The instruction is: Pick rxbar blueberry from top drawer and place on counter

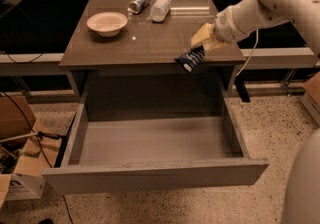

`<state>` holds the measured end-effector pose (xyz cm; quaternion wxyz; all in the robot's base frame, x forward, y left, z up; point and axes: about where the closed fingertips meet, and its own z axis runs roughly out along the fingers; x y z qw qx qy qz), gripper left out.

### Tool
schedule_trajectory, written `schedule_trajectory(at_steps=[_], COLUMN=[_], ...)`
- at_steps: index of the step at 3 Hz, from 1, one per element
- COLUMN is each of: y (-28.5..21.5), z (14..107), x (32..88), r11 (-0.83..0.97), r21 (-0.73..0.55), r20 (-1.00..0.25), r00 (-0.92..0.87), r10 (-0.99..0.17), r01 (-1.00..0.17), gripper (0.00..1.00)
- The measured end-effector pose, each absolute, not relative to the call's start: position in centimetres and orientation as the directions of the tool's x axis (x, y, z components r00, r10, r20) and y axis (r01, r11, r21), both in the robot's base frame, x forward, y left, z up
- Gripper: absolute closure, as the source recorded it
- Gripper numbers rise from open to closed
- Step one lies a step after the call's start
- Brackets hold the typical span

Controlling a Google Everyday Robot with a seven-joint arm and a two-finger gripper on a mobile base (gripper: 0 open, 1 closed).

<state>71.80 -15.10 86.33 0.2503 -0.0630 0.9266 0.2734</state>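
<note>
Arm comes in from upper right of view, forearm sloping down-left, wrist over the counter front-right corner. Gripper fingers pinched on rxbar blueberry, bar tilted at counter's front edge, above open top drawer. Contact w/ counter: can't tell.

end effector over bare counter front; bowl, can, bottle behind
</note>
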Motion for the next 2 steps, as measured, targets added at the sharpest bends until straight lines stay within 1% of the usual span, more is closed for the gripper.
schedule_trajectory(at_steps=[1, 2], y=[-14.2, -14.6], z=[90.6, 93.8], x=[76.0, 76.7], r11=[0.824, 0.82], r21=[0.495, 0.488], r20=[-0.57, -0.618], r00=[-0.819, -0.781], r10=[0.068, 0.083], r01=[-0.276, -0.299], gripper=[0.86, 0.63])
